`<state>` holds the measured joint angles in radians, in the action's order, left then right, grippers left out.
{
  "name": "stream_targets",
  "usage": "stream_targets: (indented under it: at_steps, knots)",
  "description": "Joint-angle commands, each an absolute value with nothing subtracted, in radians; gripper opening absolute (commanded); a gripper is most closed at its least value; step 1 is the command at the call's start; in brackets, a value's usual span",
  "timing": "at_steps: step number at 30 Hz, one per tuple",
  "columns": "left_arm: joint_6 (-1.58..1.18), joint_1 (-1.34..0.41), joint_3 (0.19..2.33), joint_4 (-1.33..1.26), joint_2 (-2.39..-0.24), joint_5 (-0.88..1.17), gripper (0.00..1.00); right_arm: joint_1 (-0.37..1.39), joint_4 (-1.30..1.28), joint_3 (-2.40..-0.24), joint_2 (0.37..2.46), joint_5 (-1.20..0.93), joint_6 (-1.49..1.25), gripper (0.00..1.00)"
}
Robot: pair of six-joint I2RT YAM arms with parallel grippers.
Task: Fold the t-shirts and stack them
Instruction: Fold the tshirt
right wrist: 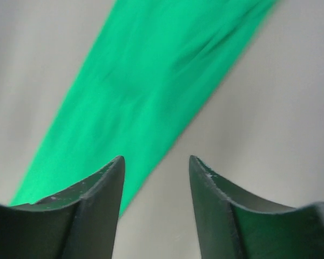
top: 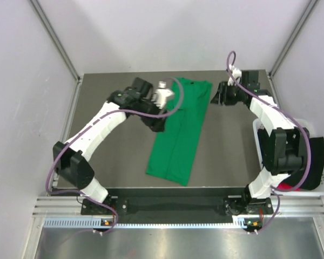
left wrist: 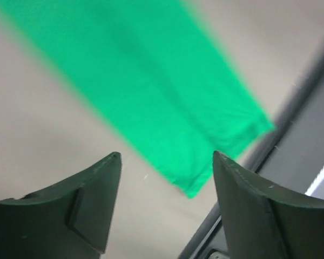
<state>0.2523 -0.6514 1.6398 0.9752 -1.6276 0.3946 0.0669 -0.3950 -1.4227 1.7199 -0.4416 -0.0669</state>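
On the dark worktop (top: pixel 227 151), the green t-shirt (top: pixel 181 132) lies flat, folded lengthwise into a long strip running from the far edge toward the arms. The left pincer (left wrist: pixel 167 156) hovers over its far left side, jaws apart and empty. The right pincer (right wrist: pixel 155 159) hangs beside its far right corner, likewise spread, holding nothing. A black t-shirt (top: pixel 316 162) and a red t-shirt (top: pixel 283 187) sit bunched in the white basket (top: pixel 257 129).

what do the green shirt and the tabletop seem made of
Green t-shirt: soft matte cloth, probably cotton-type knit; it lies limp in a long fold with creases. Table: smooth, dull grey-brown sheet, perhaps laminate or a mat; the look leaves it open.
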Motion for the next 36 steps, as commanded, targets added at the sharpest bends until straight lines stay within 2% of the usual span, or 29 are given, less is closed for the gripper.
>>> stream_targets:
  at_steps: [1, 5, 7, 11, 13, 15, 18, 23, 31, 36]
  knots:
    - [0.1, -0.51, 1.476, 0.8, -1.5, 0.449, 0.72, 0.061, -0.521, -1.255, 1.726, -0.742, -0.165, 0.47]
    - [-0.049, -0.427, 1.294, 0.778, -1.443, 0.445, 0.61, 0.063, -0.445, -0.978, 1.619, -0.799, -0.302, 0.48]
    - [-0.069, -0.384, 1.252, 0.795, -1.454, 0.478, 0.6, 0.069, -0.434, -0.886, 1.527, -0.811, -0.345, 0.47]
    - [-0.152, -0.324, 1.131, 0.756, -1.454, 0.564, 0.62, 0.097, -0.35, -0.567, 1.313, -0.738, -0.568, 0.47]
    - [-0.161, -0.316, 1.092, 0.753, -1.463, 0.572, 0.62, 0.127, -0.391, -0.497, 1.223, -0.684, -0.65, 0.47]
    - [-0.184, -0.318, 1.053, 0.733, -1.468, 0.584, 0.62, 0.256, -0.361, -0.492, 1.183, -0.663, -0.68, 0.47]
    - [-0.231, -0.316, 0.967, 0.687, -1.471, 0.6, 0.59, 0.316, -0.364, -0.509, 1.187, -0.623, -0.738, 0.47]
    - [-0.294, -0.316, 0.861, 0.646, -1.47, 0.597, 0.46, 0.36, -0.382, -0.512, 1.252, -0.566, -0.736, 0.47]
    - [-0.298, -0.316, 0.828, 0.652, -1.534, 0.623, 0.45, 0.465, -0.298, -0.494, 1.336, -0.612, -0.822, 0.47]
    - [-0.296, -0.328, 0.825, 0.641, -1.598, 0.641, 0.44, 0.598, -0.23, -0.521, 1.399, -0.637, -0.919, 0.47]
